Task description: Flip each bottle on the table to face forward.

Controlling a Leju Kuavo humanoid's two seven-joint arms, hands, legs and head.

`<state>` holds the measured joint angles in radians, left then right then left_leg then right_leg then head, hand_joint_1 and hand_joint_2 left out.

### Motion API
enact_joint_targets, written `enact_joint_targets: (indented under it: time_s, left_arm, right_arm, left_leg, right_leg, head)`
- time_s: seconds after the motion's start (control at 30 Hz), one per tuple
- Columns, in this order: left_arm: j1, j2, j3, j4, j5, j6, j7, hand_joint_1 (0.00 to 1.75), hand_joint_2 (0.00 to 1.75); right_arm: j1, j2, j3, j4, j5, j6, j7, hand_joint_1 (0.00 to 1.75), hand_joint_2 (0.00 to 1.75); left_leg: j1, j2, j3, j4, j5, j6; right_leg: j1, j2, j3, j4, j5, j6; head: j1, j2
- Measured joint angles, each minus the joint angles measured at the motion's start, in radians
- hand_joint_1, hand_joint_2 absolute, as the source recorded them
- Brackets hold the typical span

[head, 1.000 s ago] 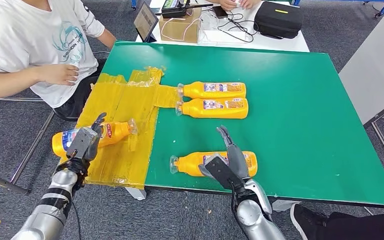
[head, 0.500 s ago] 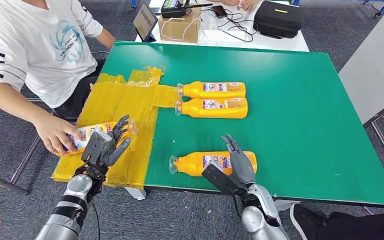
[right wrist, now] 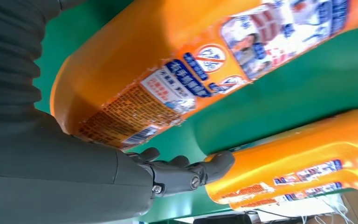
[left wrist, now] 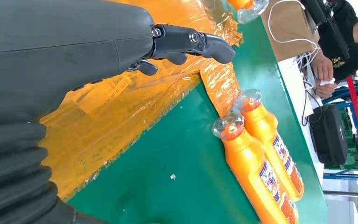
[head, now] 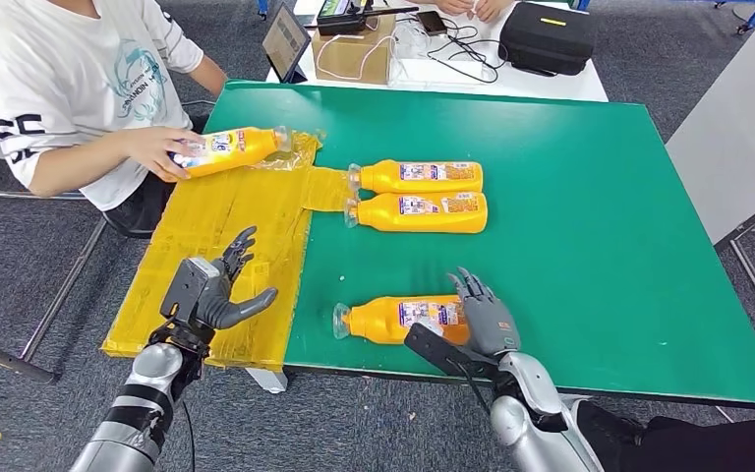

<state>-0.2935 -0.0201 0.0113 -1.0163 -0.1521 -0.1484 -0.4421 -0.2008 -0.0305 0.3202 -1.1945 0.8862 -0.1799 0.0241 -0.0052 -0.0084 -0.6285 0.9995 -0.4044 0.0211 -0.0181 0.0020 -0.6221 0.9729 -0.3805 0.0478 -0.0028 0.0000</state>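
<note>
The left hand point(head: 208, 293) hovered empty, fingers spread, above the yellow sheet point(head: 226, 246) at the table's point(head: 600, 197) left edge; a person's hand point(head: 157, 149) held one bottle point(head: 231, 149) at the far-left corner. Two bottles point(head: 418, 195) lay mid-table. The right hand point(head: 487, 317) hovered, fingers spread, beside the near-edge bottle point(head: 393, 320), which might roll off if nudged. Label print was unreadable.

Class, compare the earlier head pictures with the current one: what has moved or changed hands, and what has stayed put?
The left hand is no longer beside the bottle on the yellow sheet; a person's hand took that bottle and carried it to the sheet's far end. The right hand has come down beside the near bottle. The two far bottles lie unchanged.
</note>
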Motion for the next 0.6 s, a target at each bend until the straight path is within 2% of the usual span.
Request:
enact_joint_targets:
  time_s: [0.33,0.47,0.6]
  left_arm:
    - [0.0,-0.004,-0.001,0.002,0.001,-0.001,0.004,0.0,1.75]
    - [0.0,-0.005,-0.002,0.002,0.004,-0.006,0.009,0.0,1.75]
    - [0.0,-0.005,-0.003,0.003,0.014,-0.015,0.016,0.0,1.75]
  right_arm:
    - [-0.044,-0.022,0.004,0.062,0.035,0.044,0.033,0.0,1.75]
    - [-0.081,-0.035,0.016,0.113,0.049,0.082,0.047,1.44,1.75]
    - [-0.12,-0.043,0.032,0.164,0.046,0.104,0.044,1.49,1.75]
  left_leg:
    - [0.0,0.0,0.0,0.0,0.0,0.0]
    - [0.0,0.0,0.0,0.0,0.0,0.0]
    - [0.0,0.002,0.002,0.0,0.0,0.0]
  right_leg:
    - [0.0,0.0,0.0,0.0,0.0,0.0]
    - [0.0,0.0,0.0,0.0,0.0,0.0]
    - [0.0,0.0,0.001,0.0,0.001,0.0]
  head:
    - [0.0,0.0]
    - [0.0,0.0]
    - [0.0,0.0]
